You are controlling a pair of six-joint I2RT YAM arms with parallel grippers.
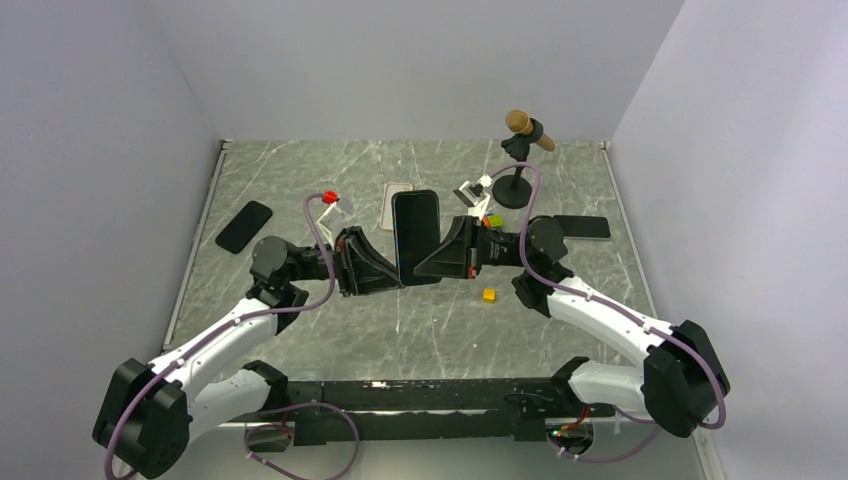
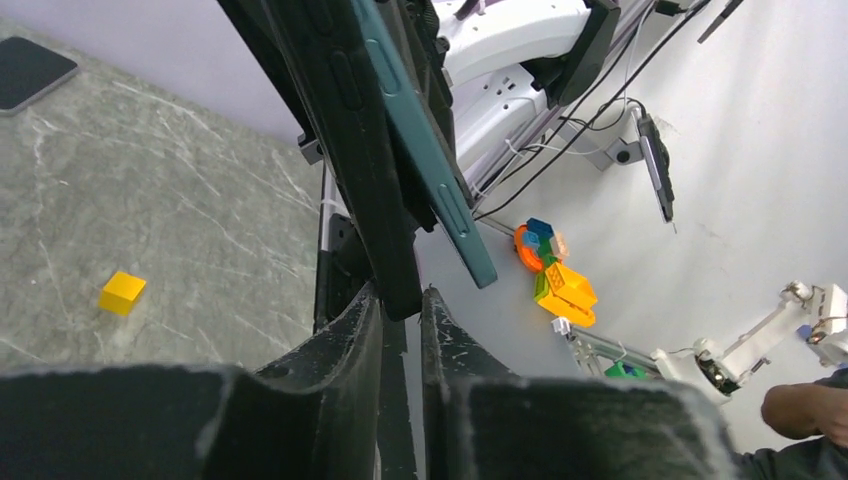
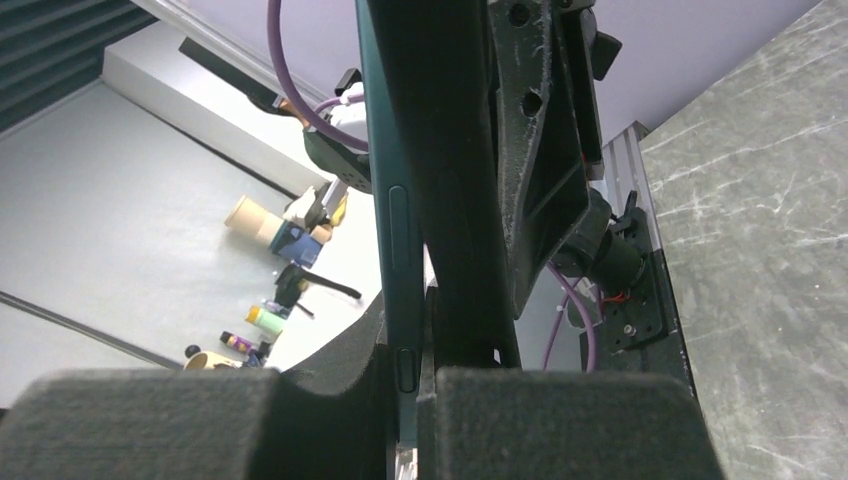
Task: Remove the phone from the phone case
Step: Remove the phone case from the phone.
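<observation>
In the top view a phone [image 1: 415, 235] is held up off the table between my two arms, screen facing the camera. My left gripper [image 1: 398, 280] reaches it from the left and my right gripper [image 1: 428, 268] from the right, both at its lower end. In the left wrist view the left gripper [image 2: 402, 300] is slightly open around the bottom corner of the black phone [image 2: 345, 120] case. The teal phone leans away from the case there. In the right wrist view the right gripper [image 3: 407, 375] is shut on the teal phone's edge [image 3: 392, 220], with the case [image 3: 450, 200] beside it.
On the marble table lie a black phone [image 1: 243, 226] at the left, a dark phone [image 1: 583, 227] at the right and a pale case [image 1: 396, 203] behind the held phone. A microphone stand [image 1: 516, 175] stands at the back right. A yellow cube [image 1: 489, 295] lies near the right arm.
</observation>
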